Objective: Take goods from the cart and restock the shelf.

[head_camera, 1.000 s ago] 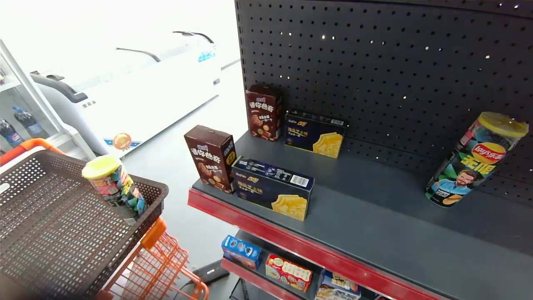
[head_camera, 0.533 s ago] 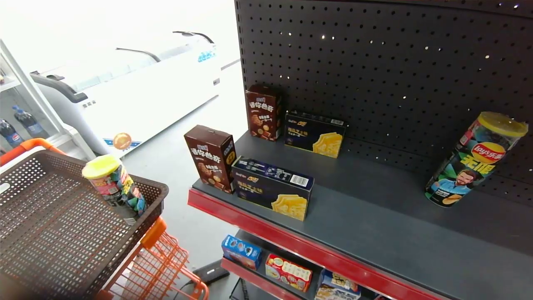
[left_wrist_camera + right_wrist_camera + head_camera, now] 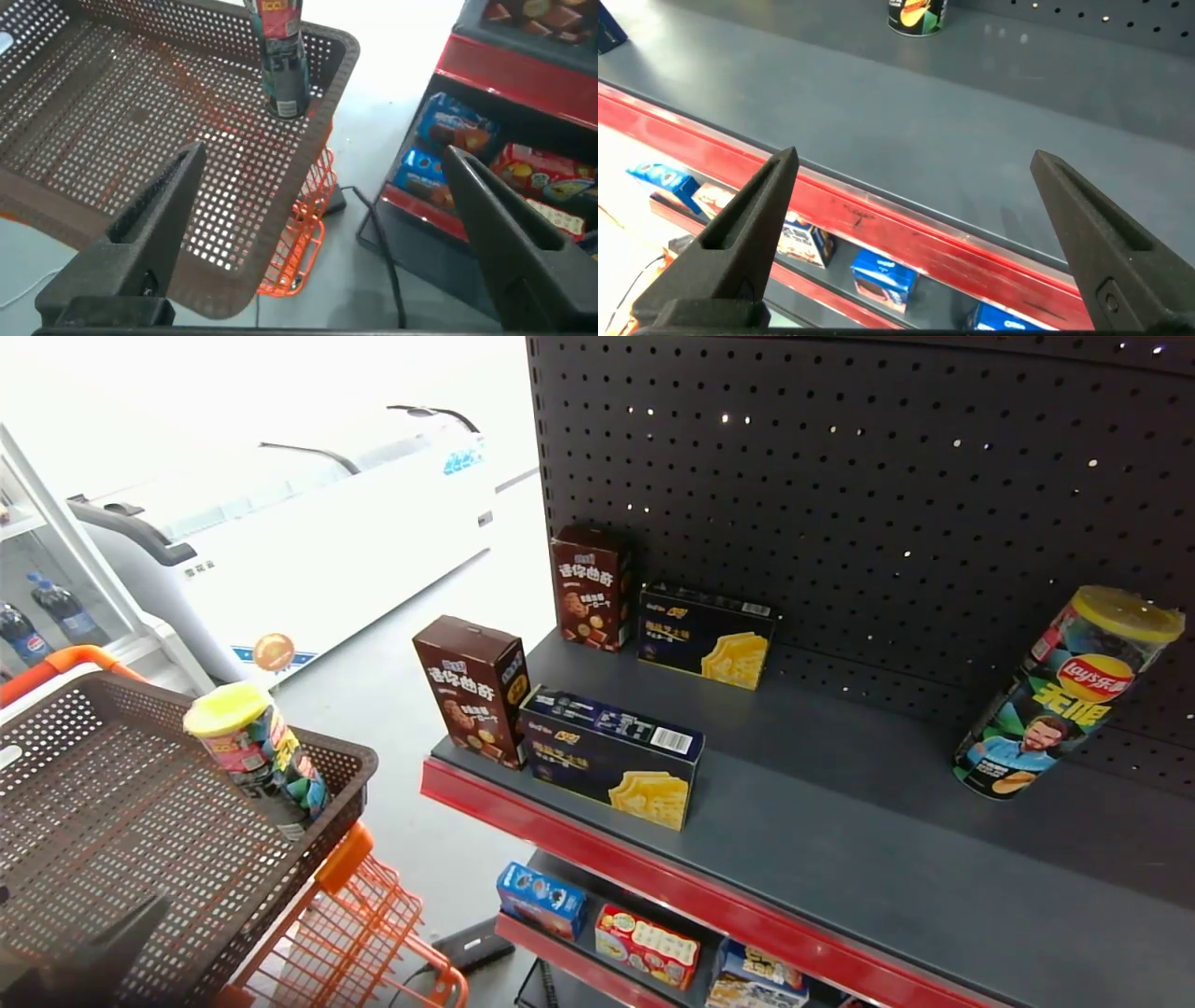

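Your left end effector [image 3: 322, 159] has risen over the basket [image 3: 347, 763], spread and empty, with the can [image 3: 252, 751] upright at 1 o'clock, so an off-centre approach could topple it.

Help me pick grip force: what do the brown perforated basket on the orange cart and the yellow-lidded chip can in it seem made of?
The brown perforated basket looks like matte moulded plastic, judging by its even grid of holes. The yellow-lidded cylindrical chip can looks like a printed, glossy paperboard tube, though uncertain; its yellow lid seems plastic.
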